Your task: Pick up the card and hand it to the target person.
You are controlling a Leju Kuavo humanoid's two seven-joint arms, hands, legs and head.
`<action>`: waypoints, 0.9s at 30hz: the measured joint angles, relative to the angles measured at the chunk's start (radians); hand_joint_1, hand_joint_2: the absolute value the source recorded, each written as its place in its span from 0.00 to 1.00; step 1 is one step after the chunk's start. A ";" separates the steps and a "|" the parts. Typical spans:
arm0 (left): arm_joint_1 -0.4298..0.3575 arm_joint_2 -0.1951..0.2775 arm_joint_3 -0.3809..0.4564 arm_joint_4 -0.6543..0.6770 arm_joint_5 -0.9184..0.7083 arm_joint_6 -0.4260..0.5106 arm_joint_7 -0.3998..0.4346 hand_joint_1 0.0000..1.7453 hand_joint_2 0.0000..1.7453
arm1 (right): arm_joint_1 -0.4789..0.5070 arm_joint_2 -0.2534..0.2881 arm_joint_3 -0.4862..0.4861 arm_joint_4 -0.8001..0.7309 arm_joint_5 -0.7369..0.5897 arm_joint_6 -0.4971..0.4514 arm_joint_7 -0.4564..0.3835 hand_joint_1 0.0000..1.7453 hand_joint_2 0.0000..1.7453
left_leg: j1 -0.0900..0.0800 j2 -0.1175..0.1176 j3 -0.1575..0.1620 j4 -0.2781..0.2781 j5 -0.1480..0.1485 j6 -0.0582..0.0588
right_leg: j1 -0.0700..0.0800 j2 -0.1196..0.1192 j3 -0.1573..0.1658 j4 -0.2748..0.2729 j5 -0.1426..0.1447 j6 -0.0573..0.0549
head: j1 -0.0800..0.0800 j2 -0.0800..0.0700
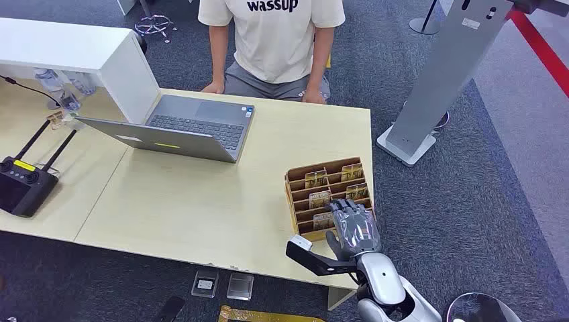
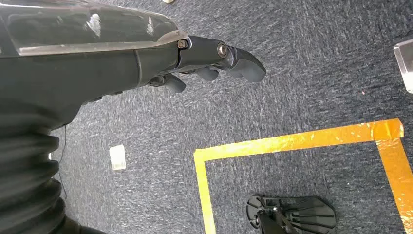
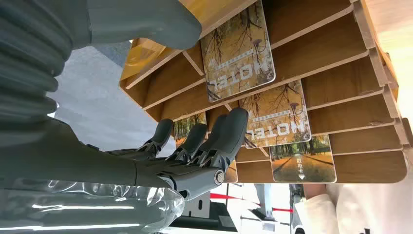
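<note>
A wooden card rack (image 1: 295, 180) stands at the table's near right corner, with several hotel cards (image 1: 316, 178) upright in its slots. My right hand (image 1: 353, 228) reaches over the rack's nearest rows, fingers stretched out and apart. In the right wrist view its fingers (image 3: 221, 139) lie against the slots, partly covering one card (image 3: 187, 124) and ending beside another card (image 3: 275, 114). The thumb (image 3: 146, 22) stays apart and nothing is pinched. My left hand (image 2: 209, 63) hangs over the carpet and holds nothing. The person (image 1: 275, 40) in a cream shirt sits across the table.
An open grey laptop (image 1: 188, 127) sits mid-table, next to a white box (image 1: 80, 50) on the left. A black controller (image 1: 23, 184) with antennas lies at far left. A grey stand (image 1: 443, 80) rises right of the table. Yellow tape (image 2: 292, 141) marks the carpet.
</note>
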 joint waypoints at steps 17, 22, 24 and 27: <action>0.000 -0.001 0.000 0.000 0.009 0.006 0.000 0.00 1.00 | -0.001 0.011 0.000 0.029 -0.015 -0.002 -0.016 0.45 1.00 | 0.000 0.000 0.000 0.000 0.000 0.000 | 0.000 0.000 0.000 0.000 0.000 0.000 | 0.000 0.000; 0.000 -0.002 0.000 0.000 0.010 0.006 -0.004 0.00 1.00 | -0.003 0.012 0.000 0.032 -0.015 -0.006 -0.016 0.66 1.00 | 0.000 0.000 0.000 0.000 0.000 0.000 | 0.000 0.000 0.000 0.000 0.000 0.000 | 0.000 0.000; 0.001 -0.002 0.000 0.000 0.010 0.006 -0.005 0.00 1.00 | -0.004 0.012 0.000 0.033 -0.015 -0.006 -0.016 0.73 1.00 | 0.000 0.000 0.000 0.000 0.000 0.000 | 0.000 0.000 0.000 0.000 0.000 0.000 | 0.000 0.000; 0.001 -0.002 0.000 0.000 0.010 0.006 -0.005 0.00 1.00 | -0.004 0.012 0.000 0.034 -0.015 -0.007 -0.016 0.77 1.00 | 0.000 0.000 0.000 0.000 0.000 0.000 | 0.000 0.000 0.000 0.000 0.000 0.000 | 0.000 0.000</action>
